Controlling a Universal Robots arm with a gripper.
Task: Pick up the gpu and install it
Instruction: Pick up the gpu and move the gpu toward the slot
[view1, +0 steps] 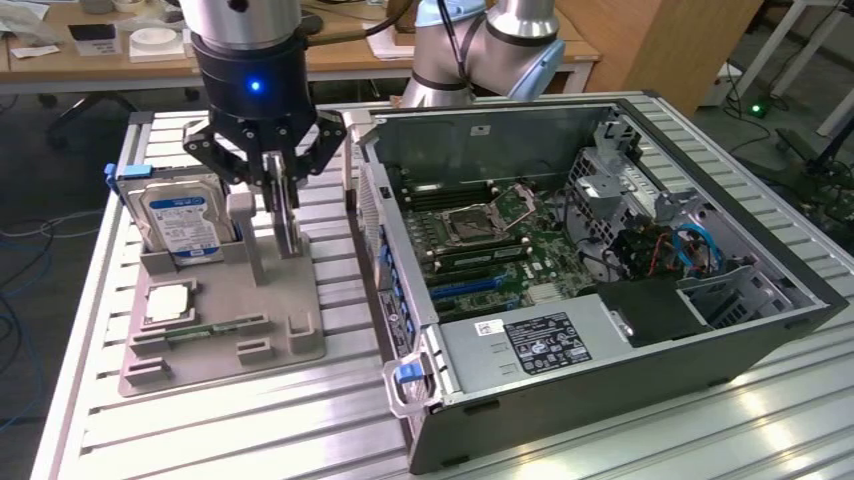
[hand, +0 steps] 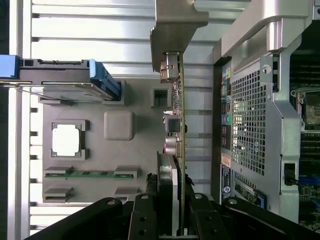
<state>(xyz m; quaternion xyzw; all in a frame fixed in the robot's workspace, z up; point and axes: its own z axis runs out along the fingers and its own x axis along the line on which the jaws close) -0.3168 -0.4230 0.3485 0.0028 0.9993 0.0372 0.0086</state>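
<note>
End effector (view1: 275, 190) is clamped on the gpu (hand: 179, 115), which stands on edge at the grey holder (view1: 220, 300) between hard drive (view1: 180, 225) and PC case (view1: 534, 345), so I'd pull straight up, keep the card vertical and avoid twisting.

Pincer (view1: 276, 192) tight around the upright gpu (view1: 287, 236) on the grey stand (view1: 247, 312), hard drive (view1: 183, 225) just beside, open computer case (view1: 667, 372) near.

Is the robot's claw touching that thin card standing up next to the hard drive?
Touching. In the wrist view the claw clamps the gpu from both sides, with no gap.
</note>
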